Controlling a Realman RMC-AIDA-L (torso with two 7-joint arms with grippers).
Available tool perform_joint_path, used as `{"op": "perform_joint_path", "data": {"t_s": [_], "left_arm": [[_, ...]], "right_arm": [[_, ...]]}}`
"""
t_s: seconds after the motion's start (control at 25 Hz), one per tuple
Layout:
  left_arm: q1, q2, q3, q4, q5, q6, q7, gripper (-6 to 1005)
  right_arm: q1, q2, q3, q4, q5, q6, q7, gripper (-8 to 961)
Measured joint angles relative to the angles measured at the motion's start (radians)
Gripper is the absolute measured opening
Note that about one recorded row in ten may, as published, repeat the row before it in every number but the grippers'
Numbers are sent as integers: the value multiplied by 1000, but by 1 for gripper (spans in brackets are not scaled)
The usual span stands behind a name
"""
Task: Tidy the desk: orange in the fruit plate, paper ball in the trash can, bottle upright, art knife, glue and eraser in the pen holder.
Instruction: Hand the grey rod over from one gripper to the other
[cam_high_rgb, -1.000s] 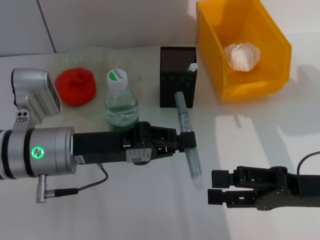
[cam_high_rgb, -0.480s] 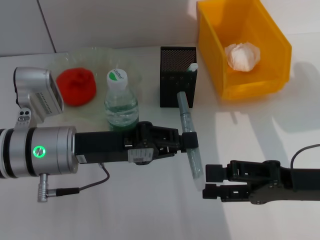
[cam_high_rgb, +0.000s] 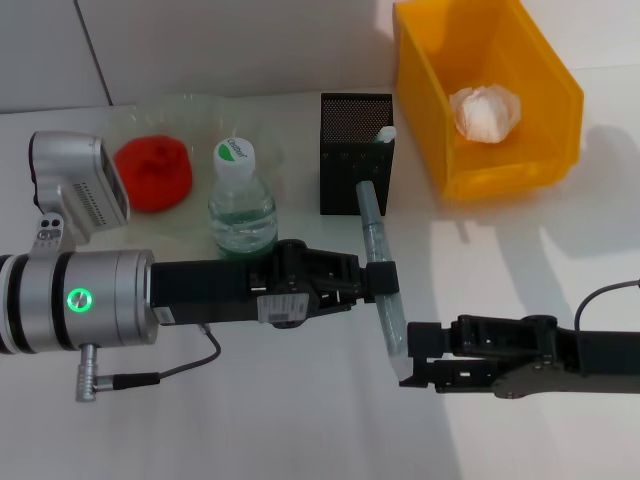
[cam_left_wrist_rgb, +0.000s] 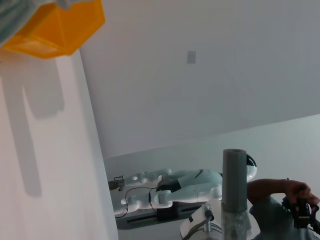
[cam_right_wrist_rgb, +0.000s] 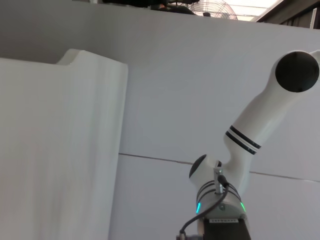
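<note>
My left gripper (cam_high_rgb: 379, 280) is shut on the art knife (cam_high_rgb: 381, 290), a slim grey stick held tilted above the desk (cam_high_rgb: 300, 420); the knife also shows in the left wrist view (cam_left_wrist_rgb: 234, 190). My right gripper (cam_high_rgb: 410, 357) is open, its fingertips right at the knife's lower end. The black mesh pen holder (cam_high_rgb: 345, 160) stands just behind, with the glue (cam_high_rgb: 385, 134) poking out of it. The orange (cam_high_rgb: 152, 172) lies in the fruit plate (cam_high_rgb: 190, 104). The bottle (cam_high_rgb: 240, 205) stands upright. The paper ball (cam_high_rgb: 484, 110) lies in the trash can (cam_high_rgb: 560, 95). The eraser is out of view.
The trash can stands at the back right, beside the pen holder. My left arm's thick silver forearm (cam_high_rgb: 80, 300) stretches across the front left of the desk. A wall runs along the desk's far edge.
My right gripper has moved left along the desk front until its fingertips reach the art knife's lower end. The left gripper and knife have shifted only slightly.
</note>
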Motion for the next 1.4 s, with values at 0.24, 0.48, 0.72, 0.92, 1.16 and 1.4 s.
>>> {"op": "perform_joint_path", "data": {"t_s": [0.24, 0.48, 0.72, 0.92, 1.16, 1.4], "left_arm": [[0, -1, 2, 0, 0, 0, -1, 134], [0, -3, 6, 0, -1, 0, -1, 134], [1, -5, 20, 0, -10, -4, -2, 134], [5, -5, 34, 0, -27, -2, -2, 134], [8, -5, 41, 0, -38, 1, -2, 134], [7, -3, 41, 0, -39, 1, -2, 134]], "right_arm": [[4, -4, -4, 8, 4, 0, -18, 828], [5, -5, -5, 6, 5, -3, -19, 774], [13, -6, -5, 12, 16, -2, -43, 701], [17, -7, -13, 14, 16, 2, -45, 681], [22, -7, -22, 14, 21, 16, -45, 681], [23, -7, -31, 14, 37, 14, -45, 677]]}}
